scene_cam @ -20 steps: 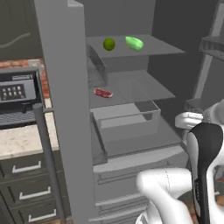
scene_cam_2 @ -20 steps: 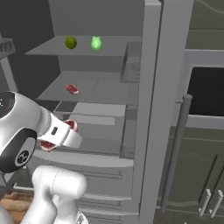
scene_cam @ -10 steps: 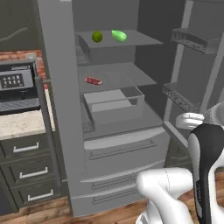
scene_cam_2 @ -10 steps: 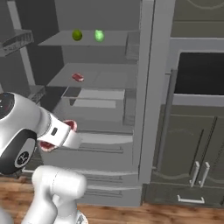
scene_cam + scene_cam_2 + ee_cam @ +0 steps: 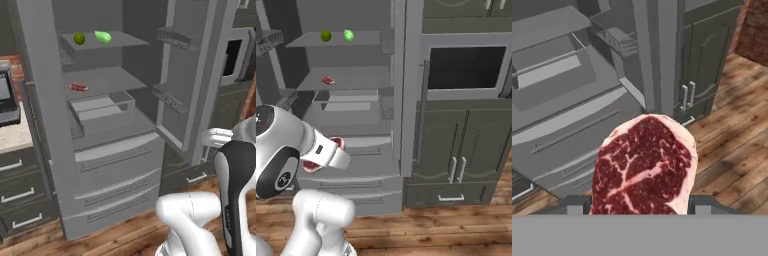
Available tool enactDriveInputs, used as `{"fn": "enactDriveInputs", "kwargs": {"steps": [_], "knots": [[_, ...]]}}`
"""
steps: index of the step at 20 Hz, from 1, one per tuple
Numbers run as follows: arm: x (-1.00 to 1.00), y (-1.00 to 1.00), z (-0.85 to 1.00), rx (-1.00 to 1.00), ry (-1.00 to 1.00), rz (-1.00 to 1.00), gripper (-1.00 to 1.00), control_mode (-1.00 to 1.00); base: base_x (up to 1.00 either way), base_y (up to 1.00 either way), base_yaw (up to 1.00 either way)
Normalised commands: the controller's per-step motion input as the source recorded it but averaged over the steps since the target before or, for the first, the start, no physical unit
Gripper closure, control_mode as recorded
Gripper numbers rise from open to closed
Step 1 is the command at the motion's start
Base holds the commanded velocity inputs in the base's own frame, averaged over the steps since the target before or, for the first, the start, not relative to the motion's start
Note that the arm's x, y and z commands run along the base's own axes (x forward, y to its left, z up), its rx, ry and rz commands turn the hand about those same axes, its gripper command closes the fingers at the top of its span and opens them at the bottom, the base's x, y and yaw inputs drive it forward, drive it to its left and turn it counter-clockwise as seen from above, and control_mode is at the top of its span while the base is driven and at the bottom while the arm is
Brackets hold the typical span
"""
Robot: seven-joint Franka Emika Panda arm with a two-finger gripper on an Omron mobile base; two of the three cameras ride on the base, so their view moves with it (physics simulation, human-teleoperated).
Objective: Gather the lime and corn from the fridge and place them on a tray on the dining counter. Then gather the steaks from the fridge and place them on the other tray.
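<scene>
Steak (image 5: 643, 167) sits clamped between the gripper (image 5: 634, 205) fingers, out near the fridge (image 5: 107, 150) front; keep it level and clear of the open doors while driving to the dining counter. Lime (image 5: 79, 38) waits on the top shelf, a second steak (image 5: 78, 87) below. Views have swung right since before
</scene>
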Motion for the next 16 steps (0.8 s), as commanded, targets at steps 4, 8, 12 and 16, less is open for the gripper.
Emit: {"fn": "enactDriveInputs", "kwargs": {"steps": [4, 8, 12, 16], "knots": [[0.00, 0.00, 0.00, 0.00, 0.00, 0.00, 1.00, 1.00, -0.30, 0.00, -0.44], [0.00, 0.00, 0.00, 0.00, 0.00, 0.00, 1.00, 1.00, -0.10, 0.00, -0.49], [0.00, 0.00, 0.00, 0.00, 0.00, 0.00, 1.00, 1.00, 0.00, 0.03, -0.53], [0.00, 0.00, 0.00, 0.00, 0.00, 0.00, 1.00, 1.00, 0.00, 0.02, -0.53]]}}
